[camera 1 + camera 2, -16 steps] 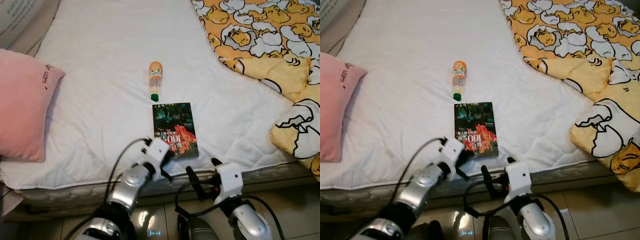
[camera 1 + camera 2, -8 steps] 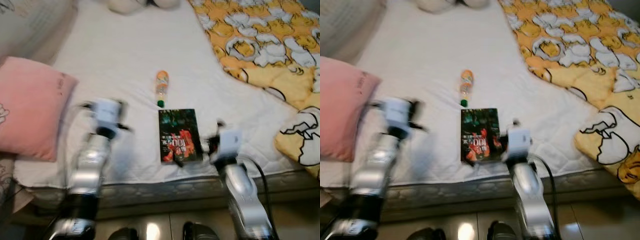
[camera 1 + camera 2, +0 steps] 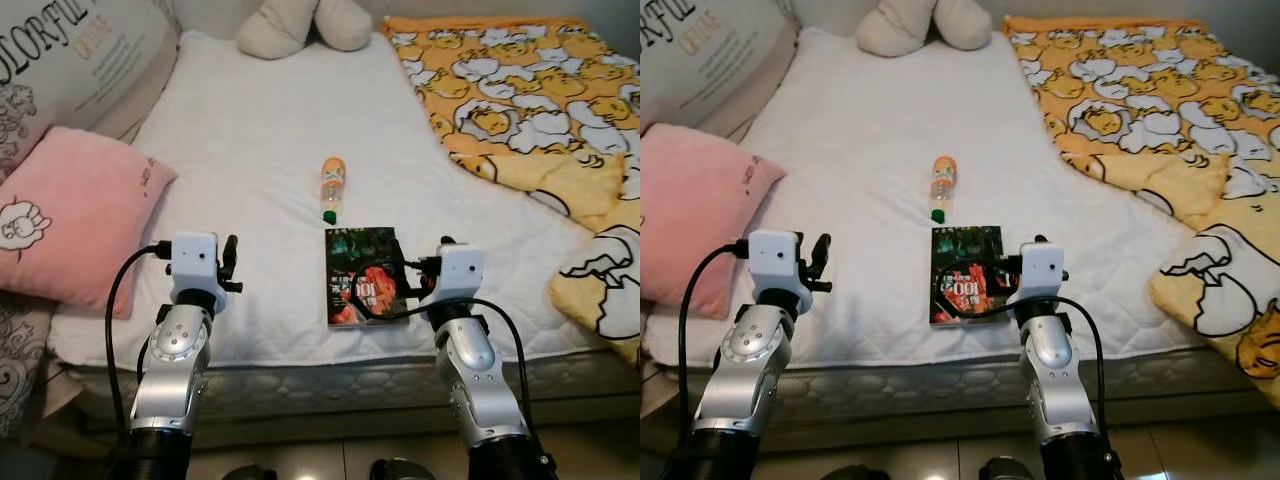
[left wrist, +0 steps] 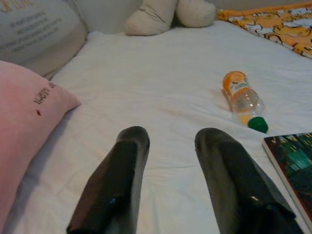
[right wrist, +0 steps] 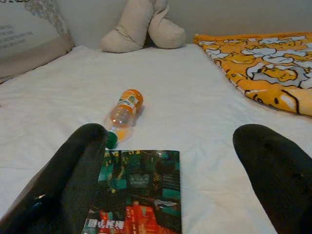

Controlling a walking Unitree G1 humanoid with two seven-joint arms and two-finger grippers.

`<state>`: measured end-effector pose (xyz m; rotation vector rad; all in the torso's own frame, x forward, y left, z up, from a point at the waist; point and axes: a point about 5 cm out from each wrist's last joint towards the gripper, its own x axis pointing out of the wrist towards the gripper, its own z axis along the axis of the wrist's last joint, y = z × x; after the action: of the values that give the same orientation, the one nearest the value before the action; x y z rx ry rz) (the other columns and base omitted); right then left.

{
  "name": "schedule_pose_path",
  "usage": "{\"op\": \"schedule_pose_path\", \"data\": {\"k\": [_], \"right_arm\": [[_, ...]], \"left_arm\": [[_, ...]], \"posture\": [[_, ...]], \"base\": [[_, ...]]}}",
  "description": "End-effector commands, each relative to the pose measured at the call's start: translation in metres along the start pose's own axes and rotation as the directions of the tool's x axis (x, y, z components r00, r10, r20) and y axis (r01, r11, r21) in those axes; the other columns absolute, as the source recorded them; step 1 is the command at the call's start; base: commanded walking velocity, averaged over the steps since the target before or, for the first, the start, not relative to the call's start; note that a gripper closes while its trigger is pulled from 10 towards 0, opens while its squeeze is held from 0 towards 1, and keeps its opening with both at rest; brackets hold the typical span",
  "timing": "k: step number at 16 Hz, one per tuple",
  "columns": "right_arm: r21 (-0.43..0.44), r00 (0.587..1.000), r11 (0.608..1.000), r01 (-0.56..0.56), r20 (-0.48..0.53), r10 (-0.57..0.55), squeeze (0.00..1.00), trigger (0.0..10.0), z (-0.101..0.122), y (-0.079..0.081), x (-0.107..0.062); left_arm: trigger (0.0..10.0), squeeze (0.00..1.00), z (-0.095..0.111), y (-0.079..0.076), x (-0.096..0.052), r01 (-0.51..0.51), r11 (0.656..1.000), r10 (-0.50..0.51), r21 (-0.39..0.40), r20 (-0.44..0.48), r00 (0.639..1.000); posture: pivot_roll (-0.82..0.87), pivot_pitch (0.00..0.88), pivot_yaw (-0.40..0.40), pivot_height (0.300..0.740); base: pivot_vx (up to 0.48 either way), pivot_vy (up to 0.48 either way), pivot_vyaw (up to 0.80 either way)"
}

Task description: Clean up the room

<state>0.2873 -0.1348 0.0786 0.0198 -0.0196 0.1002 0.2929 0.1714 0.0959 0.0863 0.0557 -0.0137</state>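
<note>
White bed (image 3: pixel 250 150) is carrying a book (image 3: pixel 366 277) near its front edge, a bottle (image 3: pixel 333 187) just behind. Right hand (image 5: pixel 170 180), spread, is hovering above the book; left hand (image 4: pixel 168 180) is spread. Lowering squarely should let the fingers straddle the book.

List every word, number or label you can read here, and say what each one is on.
"100": large white figures on the book cover; the smaller characters around them are too small to read.
"OLORFUL": start cut off, on the grey pillow; the lines below it are blurred.
Pink pillow: dark stitched lettering, unreadable.
Bottle: label too small to read.
</note>
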Motion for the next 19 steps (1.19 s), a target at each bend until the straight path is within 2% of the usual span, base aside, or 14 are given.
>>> {"op": "schedule_pose_path", "data": {"k": [1,4,5,8,9,10,11,12,13,15,16,18,19], "right_arm": [[0.005,1.0,1.0,0.002,0.012,-0.002,1.0,10.0,0.0,0.001,0.001],[-0.02,1.0,1.0,-0.013,-0.005,0.013,1.0,10.0,-0.004,0.001,0.005],[-0.032,1.0,0.999,-0.012,-0.011,0.012,0.0,10.0,-0.004,-0.001,0.006],[-0.026,1.0,1.0,-0.012,-0.025,0.011,0.0,10.0,-0.006,-0.003,0.012],[-0.004,0.999,1.0,-0.01,-0.052,0.01,0.0,10.0,-0.009,-0.005,0.015],[0.057,0.993,0.998,0.012,-0.118,-0.006,0.0,10.0,-0.019,-0.01,0.021],[0.09,0.99,0.996,0.025,-0.142,-0.012,0.0,10.0,-0.022,-0.011,0.023],[0.191,0.974,0.981,0.04,-0.227,0.005,0.0,10.0,-0.036,-0.011,0.026],[0.221,0.965,0.974,0.04,-0.26,0.019,0.0,10.0,-0.041,-0.01,0.026],[0.265,0.945,0.964,0.021,-0.32,0.067,0.0,10.0,-0.052,0.001,0.025],[0.3,0.93,0.954,0.003,-0.351,0.107,0.0,10.0,-0.057,0.012,0.025],[0.327,0.924,0.945,0.005,-0.364,0.121,0.0,10.0,-0.06,0.016,0.024],[0.343,0.914,0.939,0.015,-0.385,0.126,0.0,10.0,-0.063,0.02,0.024]], "left_arm": [[10.0,1.0,0.006,0.001,0.002,-0.004,1.0,0.004,0.016,0.007,1.0],[10.0,1.0,0.006,0.0,0.005,0.009,1.0,-0.009,0.008,-0.002,1.0],[10.0,1.0,0.007,0.001,0.005,0.014,1.0,-0.014,-0.002,0.003,1.0],[10.0,1.0,0.008,0.003,0.003,0.027,1.0,-0.027,0.002,0.002,1.0],[10.0,0.0,0.008,0.003,0.001,0.049,0.999,-0.049,0.004,-0.001,0.999],[10.0,0.0,0.008,-0.004,-0.005,0.116,0.993,-0.116,0.001,-0.004,0.993],[10.0,0.0,0.009,-0.007,-0.007,0.153,0.988,-0.153,0.0,-0.007,0.988],[10.0,0.0,0.011,-0.018,-0.017,0.262,0.965,-0.262,0.006,-0.011,0.965],[10.0,0.0,0.012,-0.021,-0.02,0.291,0.956,-0.291,0.018,-0.014,0.957],[10.0,0.0,0.024,-0.025,-0.04,0.399,0.917,-0.398,0.026,-0.014,0.917],[10.0,0.0,0.031,-0.033,-0.056,0.532,0.847,-0.532,0.007,-0.021,0.846],[10.0,0.0,0.037,-0.04,-0.068,0.614,0.789,-0.614,-0.003,-0.025,0.789],[10.0,0.0,0.038,-0.046,-0.076,0.669,0.743,-0.669,0.007,-0.045,0.742]], "posture": [[-0.1,0.0,0.053,0.74],[-0.09,0.0,0.048,0.74],[-0.09,0.0,0.046,0.74],[-0.07,0.0,0.046,0.74],[-0.05,0.0,0.05,0.74],[-0.02,0.0,0.052,0.74],[-0.02,0.0,0.052,0.74],[0.03,0.0,0.059,0.74],[0.03,0.0,0.06,0.74],[0.12,0.032,0.073,0.74],[0.15,0.067,0.072,0.74],[0.17,0.083,0.072,0.74],[0.2,0.118,0.075,0.74]], "base": [[0.0,-0.48,0.0],[0.0,-0.467,0.0],[0.244,-0.409,0.0],[0.125,-0.097,0.0],[0.0,0.0,0.0],[0.0,0.0,0.0],[0.0,0.0,0.0],[0.0,0.0,0.0],[0.0,0.0,0.0],[0.0,0.0,0.0],[0.0,0.0,0.0],[0.0,0.0,0.0],[0.0,0.0,0.0]]}}
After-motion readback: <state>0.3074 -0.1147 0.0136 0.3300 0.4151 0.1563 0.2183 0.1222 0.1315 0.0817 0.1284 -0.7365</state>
